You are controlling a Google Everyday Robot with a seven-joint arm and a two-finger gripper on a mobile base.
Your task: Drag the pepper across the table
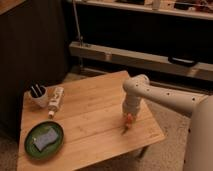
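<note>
A small orange pepper (128, 121) with a darker tip is held in my gripper just above the light-wood table (95, 117), near its right front corner. My gripper (129, 117) points straight down onto the pepper from the white arm that comes in from the right. The gripper's lower end covers the top of the pepper, and only the orange body and tip show below it.
A green plate (31, 148) holding a blue-grey sponge (45, 138) sits at the front left. A white tube with a red part lies and a white cup with dark utensils (38, 96) stands at the back left. The table's right edge is close to the pepper.
</note>
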